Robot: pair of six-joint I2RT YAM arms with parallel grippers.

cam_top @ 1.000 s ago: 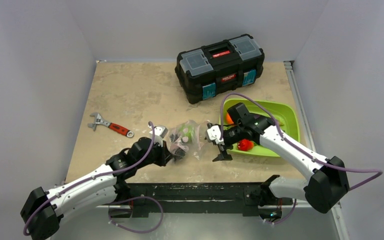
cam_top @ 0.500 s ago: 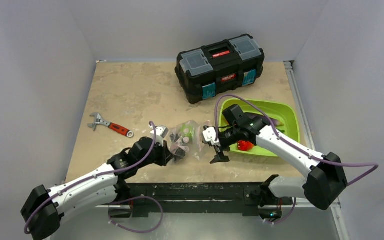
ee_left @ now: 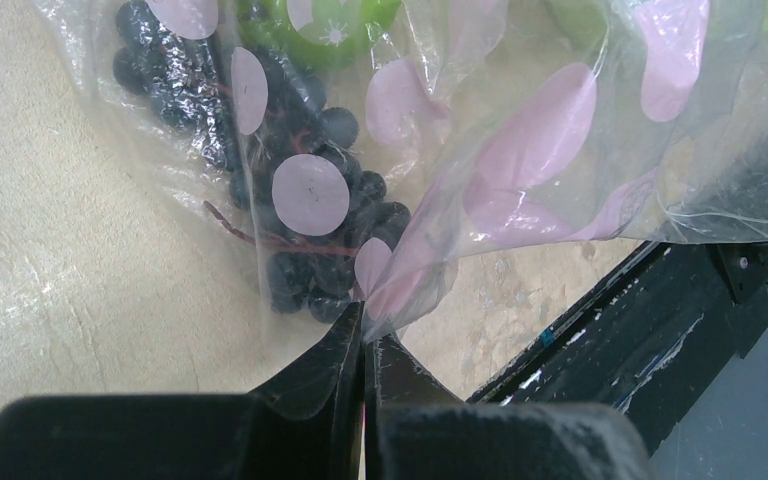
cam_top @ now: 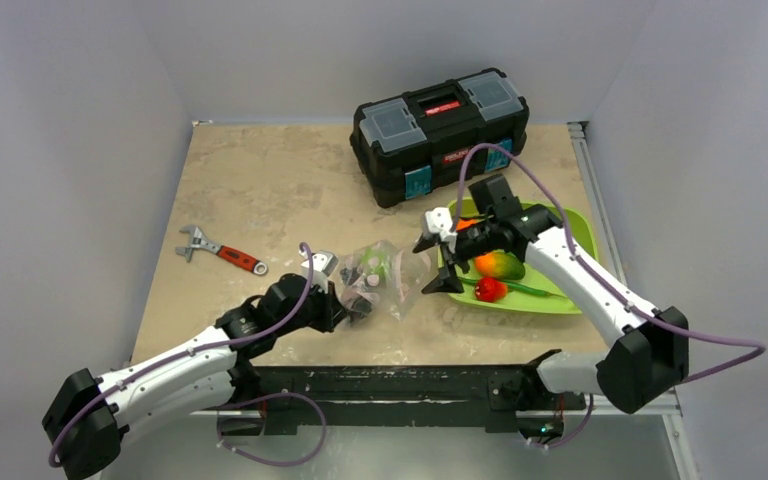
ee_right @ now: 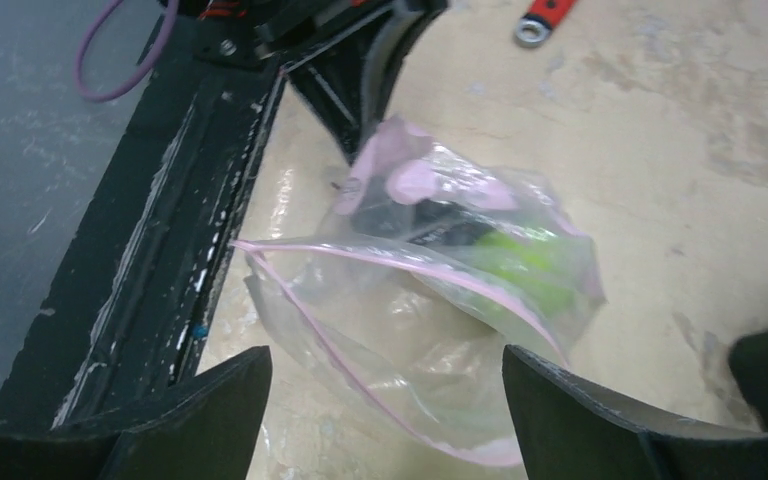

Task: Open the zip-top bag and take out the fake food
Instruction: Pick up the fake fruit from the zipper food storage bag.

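Filling most of the overhead view, the table [cam_top: 280, 180] carries the same layout as a second ago: toolbox [cam_top: 440, 135] at the far edge, tray [cam_top: 582, 240] on the right, wrench [cam_top: 222, 252] on the left. None of these has shifted.

The right arm is what changed. A second ago it reached low along the tray's front, fingers pointing down at the table just right of the bag [cam_top: 385, 275]. Now it has lifted and swung back, so the right gripper [cam_top: 436, 265] hangs over the tray's left rim, facing the bag. Its jaws stand wide apart with nothing between them. Its wrist view looks down into the bag's [ee_right: 430, 280] open mouth, the pink zip strip parted.

The left arm has not moved. The left gripper [ee_left: 363, 345] stays clamped on a near corner of the bag, which lies at table centre between the two grippers.

With the arm raised, a mango [cam_top: 498, 265] now shows in the tray, beside the pepper [cam_top: 490, 290] and beans [cam_top: 535, 290]. Grapes [ee_left: 300, 230] and an apple [ee_left: 330, 25] remain inside the bag.
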